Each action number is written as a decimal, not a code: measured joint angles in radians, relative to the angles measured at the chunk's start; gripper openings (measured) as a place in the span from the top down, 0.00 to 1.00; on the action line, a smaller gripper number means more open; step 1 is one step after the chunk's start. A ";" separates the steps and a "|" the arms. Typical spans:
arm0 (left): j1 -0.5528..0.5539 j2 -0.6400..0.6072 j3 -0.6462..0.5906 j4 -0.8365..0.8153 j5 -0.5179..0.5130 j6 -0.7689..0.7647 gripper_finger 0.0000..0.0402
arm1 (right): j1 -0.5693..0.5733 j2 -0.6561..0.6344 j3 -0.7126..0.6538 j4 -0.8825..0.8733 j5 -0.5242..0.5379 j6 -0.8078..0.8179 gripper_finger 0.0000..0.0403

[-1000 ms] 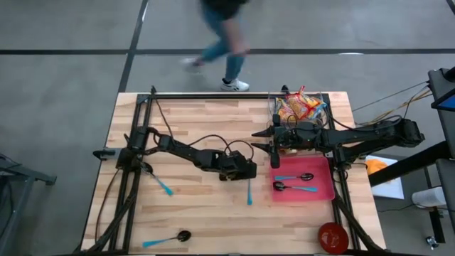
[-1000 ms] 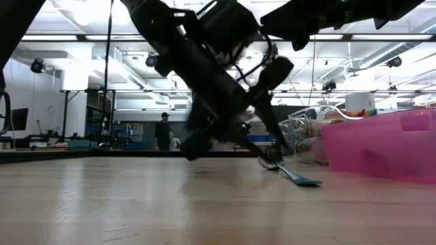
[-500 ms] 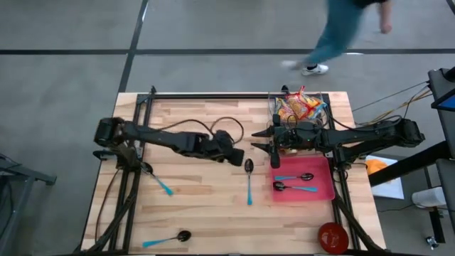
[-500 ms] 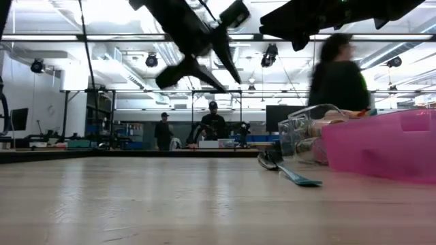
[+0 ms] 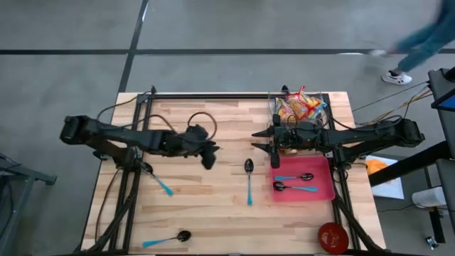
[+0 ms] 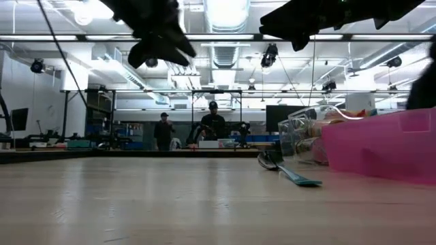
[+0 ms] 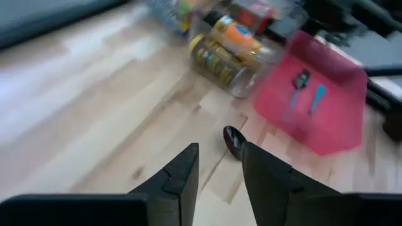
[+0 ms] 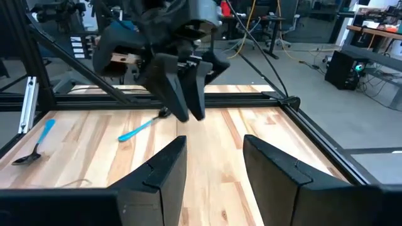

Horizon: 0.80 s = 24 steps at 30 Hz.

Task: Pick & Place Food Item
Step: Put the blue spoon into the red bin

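Up in the high view's upper right, the food packets (image 5: 300,105) fill a clear container (image 5: 284,114), orange and yellow wrappers, partly hidden under the right gripper (image 5: 274,148). Its fingers stand parted around nothing, clear in the right wrist view. Left of centre, the left gripper (image 5: 209,158) hangs empty with a narrow gap between its fingers. Only the left wrist view shows labelled jars, blurred. A spoon (image 5: 249,179) lies mid-frame beside the pink tray (image 5: 323,190), which holds two more. At the low view's right edge the tray is cut off, the container partly behind it.
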 joint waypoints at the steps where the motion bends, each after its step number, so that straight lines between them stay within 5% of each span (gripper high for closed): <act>1: 0.000 -0.032 -0.040 0.046 0.001 0.060 0.71 | 0.000 0.000 0.000 0.000 0.000 0.000 0.61; 6: -0.004 -0.190 -0.211 0.251 0.001 0.379 0.75 | 0.000 0.000 0.000 0.001 0.000 0.000 0.61; 13: -0.021 -0.386 -0.329 0.295 -0.011 0.491 0.73 | 0.000 0.000 0.000 0.001 0.000 0.000 0.61; 24: -0.021 -0.451 -0.382 0.301 -0.008 0.510 0.41 | 0.000 0.000 0.000 0.001 0.000 0.000 0.61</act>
